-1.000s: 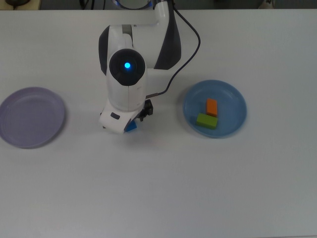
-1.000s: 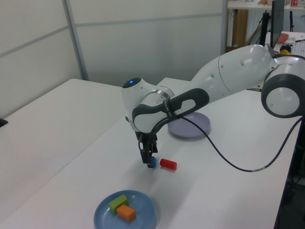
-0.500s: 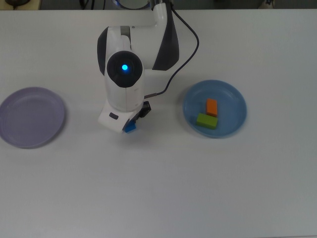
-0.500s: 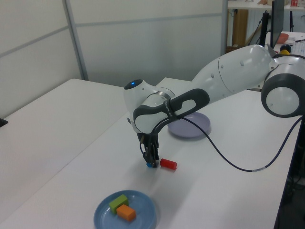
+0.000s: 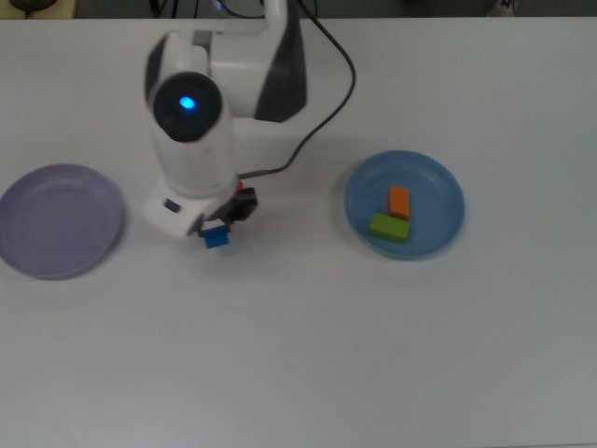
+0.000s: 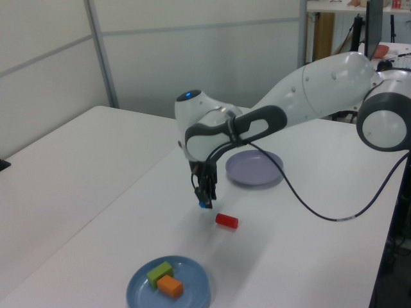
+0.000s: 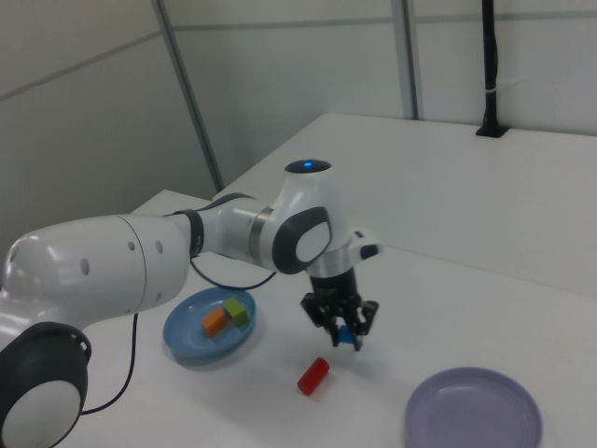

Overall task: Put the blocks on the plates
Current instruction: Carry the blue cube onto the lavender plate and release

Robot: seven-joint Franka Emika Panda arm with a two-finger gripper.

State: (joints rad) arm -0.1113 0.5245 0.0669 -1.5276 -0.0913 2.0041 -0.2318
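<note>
Blue cube [image 5: 216, 237] held off the table by the gripper [image 6: 205, 200], between the 2 plates.

Fingers are closed on the cube, which is clear of the white table [image 5: 308, 355]. Red cylinder [image 6: 227, 221] lies on the table just beside, under the arm in the top view. Orange wedge [image 5: 398, 202] and green oblong [image 5: 389, 228] sit touching on the blue plate [image 5: 446, 196]; lilac plate [image 5: 89, 207] is bare, at the top view's left. Pale panelled walls are seen behind. Arm is bent over, wrist pointing down. Vs 1 s ago: cube has been lifted and shifted toward the lilac plate; cylinder and plates are unchanged.
</note>
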